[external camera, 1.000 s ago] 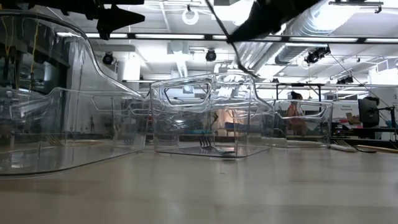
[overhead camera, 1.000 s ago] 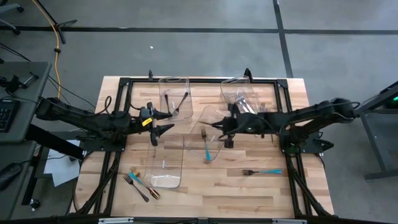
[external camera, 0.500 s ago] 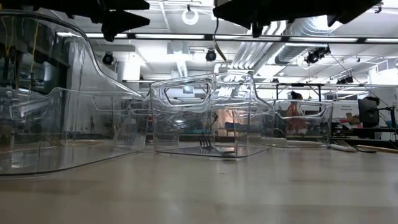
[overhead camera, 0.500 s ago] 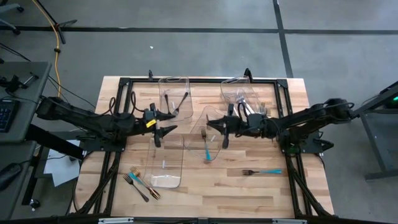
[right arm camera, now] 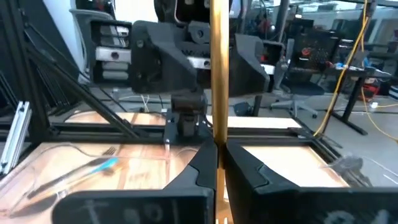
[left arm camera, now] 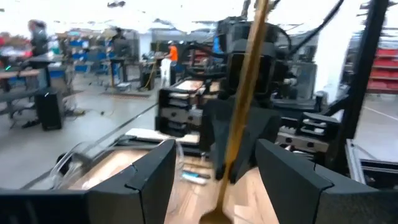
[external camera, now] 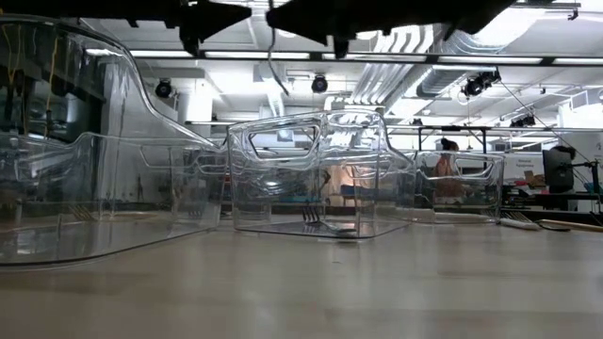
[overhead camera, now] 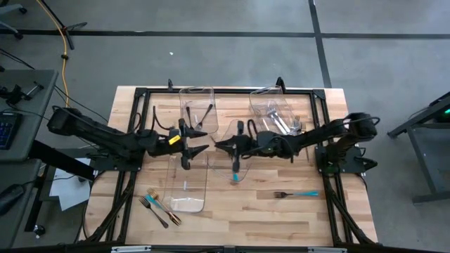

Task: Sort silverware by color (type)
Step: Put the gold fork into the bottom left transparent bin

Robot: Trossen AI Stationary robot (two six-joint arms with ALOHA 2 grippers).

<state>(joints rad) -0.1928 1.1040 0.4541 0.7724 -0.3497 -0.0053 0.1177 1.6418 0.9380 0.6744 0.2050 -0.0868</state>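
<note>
- Two grippers meet above mid-table: right gripper [overhead camera: 219, 145] pinches a gold utensil [right arm camera: 218, 74], left gripper [overhead camera: 200, 149] spread wide around it.
- Only wrist views reveal that utensil clearly; overhead mostly hides it.
- Both arms have closed in since a second ago.

floor [overhead camera: 211, 49]: grey concrete | ceiling lights [external camera: 528, 58]: on | desk [overhead camera: 17, 112]: left

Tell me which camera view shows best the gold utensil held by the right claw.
The right wrist view: the gold utensil stands upright, pinched in the right claw. The left wrist view shows it tilted; the high and low views barely show it.
</note>
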